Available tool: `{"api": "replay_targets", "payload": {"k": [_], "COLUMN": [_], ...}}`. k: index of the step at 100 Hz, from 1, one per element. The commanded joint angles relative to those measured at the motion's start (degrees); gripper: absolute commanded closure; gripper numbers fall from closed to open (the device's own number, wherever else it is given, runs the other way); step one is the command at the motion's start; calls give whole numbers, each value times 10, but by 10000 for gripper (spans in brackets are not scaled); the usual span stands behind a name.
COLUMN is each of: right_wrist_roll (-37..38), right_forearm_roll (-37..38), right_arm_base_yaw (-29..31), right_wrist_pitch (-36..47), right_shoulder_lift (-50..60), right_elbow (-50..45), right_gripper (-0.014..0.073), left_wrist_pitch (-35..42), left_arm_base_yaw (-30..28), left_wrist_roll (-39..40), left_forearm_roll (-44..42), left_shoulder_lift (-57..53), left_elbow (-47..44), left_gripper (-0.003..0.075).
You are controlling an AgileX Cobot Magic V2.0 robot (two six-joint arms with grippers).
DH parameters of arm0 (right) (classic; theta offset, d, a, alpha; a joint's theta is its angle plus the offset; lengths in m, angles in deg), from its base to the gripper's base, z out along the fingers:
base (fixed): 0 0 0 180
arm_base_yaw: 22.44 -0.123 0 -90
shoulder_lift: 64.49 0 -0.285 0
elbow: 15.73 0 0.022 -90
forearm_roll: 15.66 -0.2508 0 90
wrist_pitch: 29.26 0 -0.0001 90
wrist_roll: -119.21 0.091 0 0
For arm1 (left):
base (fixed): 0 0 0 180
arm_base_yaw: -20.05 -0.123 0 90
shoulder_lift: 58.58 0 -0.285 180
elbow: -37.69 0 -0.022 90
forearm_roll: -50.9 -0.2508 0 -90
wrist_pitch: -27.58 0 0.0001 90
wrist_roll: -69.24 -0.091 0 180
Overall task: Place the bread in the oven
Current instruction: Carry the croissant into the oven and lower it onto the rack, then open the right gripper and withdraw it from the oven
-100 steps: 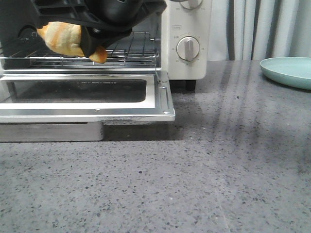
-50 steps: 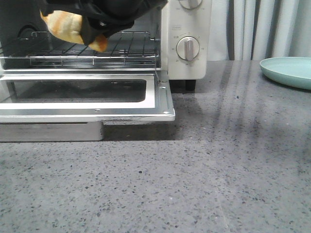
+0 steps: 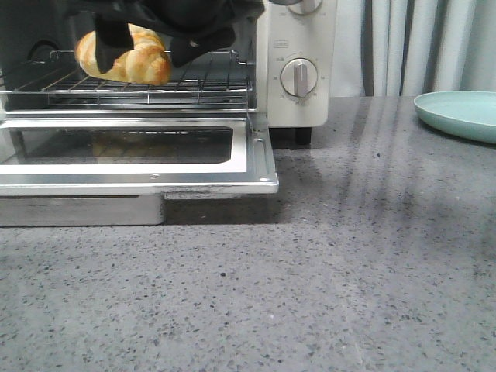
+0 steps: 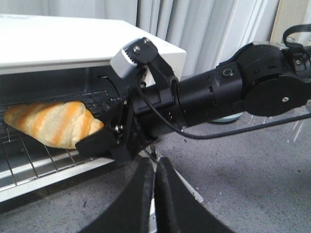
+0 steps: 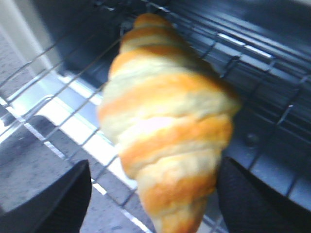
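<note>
**Inspector:** Since the front view carries most of the evidence, start there.

**Assistant:** The golden-brown, cream-striped croissant-shaped bread [image 3: 124,56] lies on the wire rack [image 3: 186,91] inside the cream-white countertop toaster oven [image 3: 298,101], whose glass-windowed door [image 3: 136,155] is dropped fully open. The black right gripper [image 3: 143,43] sits over the bread, its fingers [image 3: 112,40] parted to either side of it, not pinching. A pale green plate [image 3: 457,112] rests well apart on the grey speckled countertop [image 3: 310,287].

**Inspector:** Left wrist view?

**Assistant:** It shows the left gripper [image 4: 154,194] with its jaws pressed together, holding nothing, waiting outside the oven [image 4: 73,43] above the countertop. Beyond it, the right arm [image 4: 228,97] reaches into the oven mouth, and the bread [image 4: 53,124] rests on the rack [image 4: 29,160], one end beside the right gripper's dark finger.

**Inspector:** Right wrist view?

**Assistant:** Blurred, but the bread [image 5: 165,126] lies on the rack wires [image 5: 63,121] between two spread fingertips [image 5: 53,204], with a gap visible on each side.

**Inspector:** Your judgement of the step?

**Assistant:** Release looks made; the placing step appears nearly complete. The next move calls for drawing the right gripper straight back out, jaws kept spread, clear of the rack and the bread, so the roll is not dragged forward. Whether door closing is required, the task does not say.
</note>
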Motion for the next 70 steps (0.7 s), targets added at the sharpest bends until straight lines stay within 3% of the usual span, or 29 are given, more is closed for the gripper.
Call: {"api": "replay_targets", "payload": {"k": [1,10,20,36,52,70], "right_wrist_roll": [-1,-1,-1,-1,-1,-1], "right_forearm_roll": [2,2,3,39,47,144], "right_arm_base_yaw": [-13,-28,-48,-80,-107,-147], "right_wrist_pitch": [25,5,-22,-36,-42,-46], "right_shoulder_lift": [44,54,70,114,198,361], "right_elbow": [20,20,18,2,-50,-163], "right_gripper": [148,233,389,574,648,642], "left_wrist_pitch": [37,37,30,-28,-53,-41], "left_arm_base_yaw": [0,0,0,-1,-1,-1], "left_wrist_roll": [1,1,1,6,19,56], "left_forearm_roll": [-9,-44,-97,-177,-209,-212], "left_shoulder_lift": [-18,-50,-94,-143,-158,-159], "left_elbow": [16,16,16,16,7,-20], "left_gripper": [742,742,742,742,742,742]}}
